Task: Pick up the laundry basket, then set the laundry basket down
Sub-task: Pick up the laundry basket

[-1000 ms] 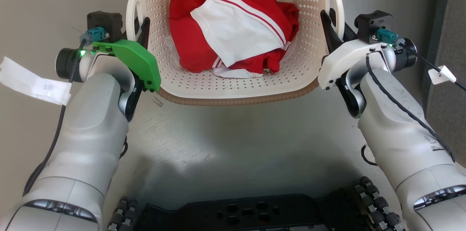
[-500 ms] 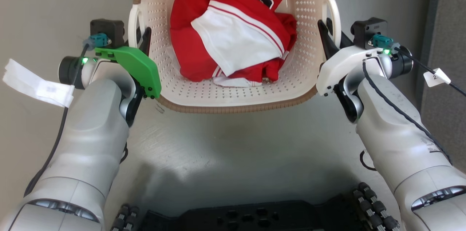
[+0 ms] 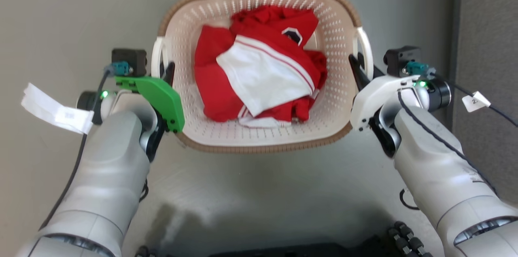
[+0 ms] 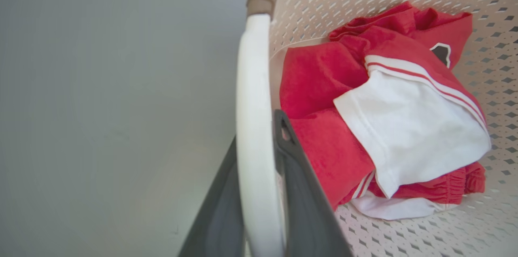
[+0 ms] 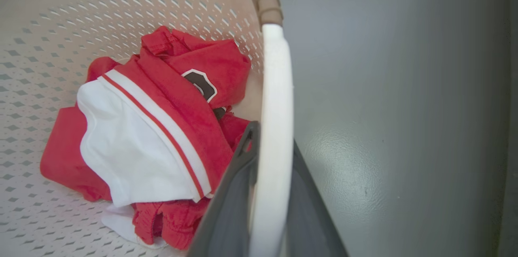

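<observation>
Both grippers are on the laundry basket, one handle each!
The laundry basket (image 3: 338, 99) sits dead centre between the arms, over grey floor (image 3: 263, 196). It's cream plastic peppered with holes, with a brown woven-look rim and red and white clothes (image 3: 259, 79) heaped inside. The left gripper (image 3: 165, 69) pinches the left handle (image 3: 156, 56), a finger on each side, and the right gripper (image 3: 358, 62) pinches the right handle (image 3: 365, 52) likewise. Whether the basket touches the floor, I can't tell.

Glossy grey floor (image 3: 259, 192), darker grey panel (image 3: 485, 26) at right.
</observation>
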